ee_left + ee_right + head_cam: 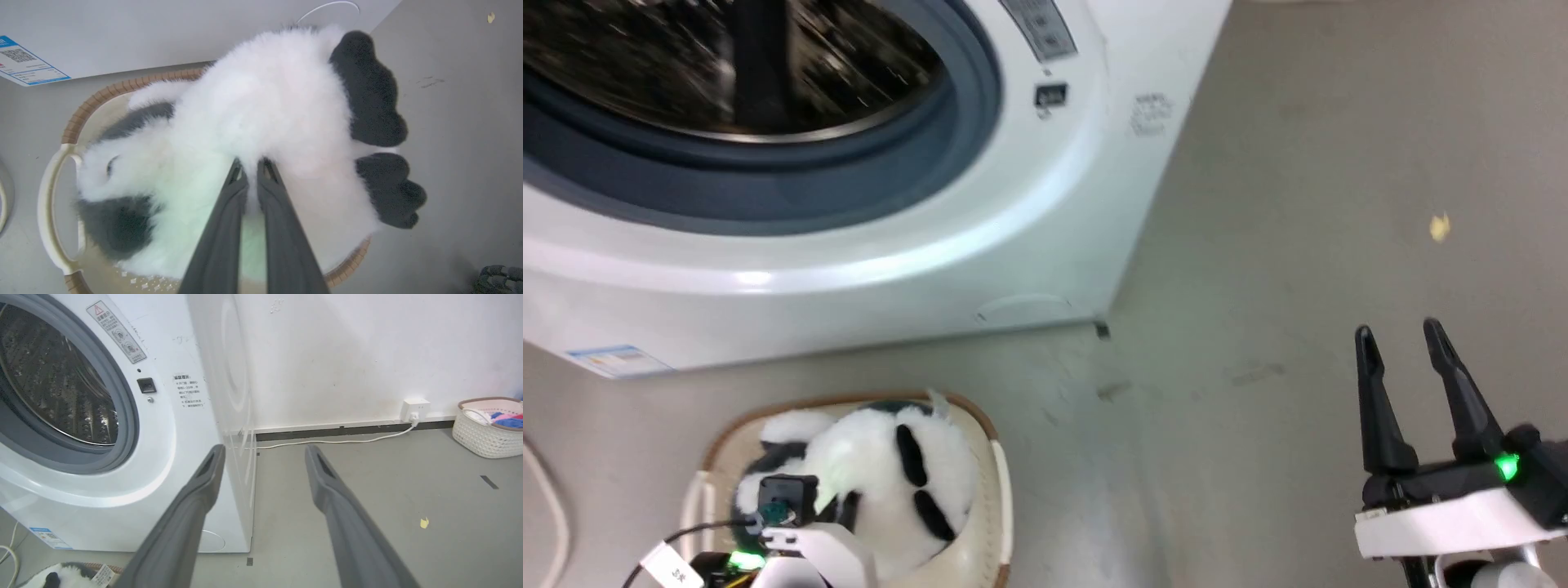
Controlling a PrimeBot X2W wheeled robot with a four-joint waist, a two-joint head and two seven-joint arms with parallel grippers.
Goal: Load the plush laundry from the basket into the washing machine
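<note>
The plush laundry [882, 465], a fluffy white toy with black limbs, fills the basket [968, 406] on the floor in front of the washing machine [849, 245]. My left gripper [250, 165] is shut on the plush laundry's white fur [265, 102]. Two black limbs [372, 94] reach past the basket's brown rim [122, 85]. The machine's steel drum [53, 388] stands open behind its grey seal. Off to the machine's right, my right gripper [1397, 328] hangs open above bare floor, holding nothing; its fingers [204, 486] point at the machine's front corner.
A second white basket [486, 428] with coloured clothes stands by the wall at the far right. A wall socket [414, 408] feeds a white cable along the skirting. A yellow scrap [1439, 227] lies on the grey floor. Another white cable [547, 506] curls left of the basket.
</note>
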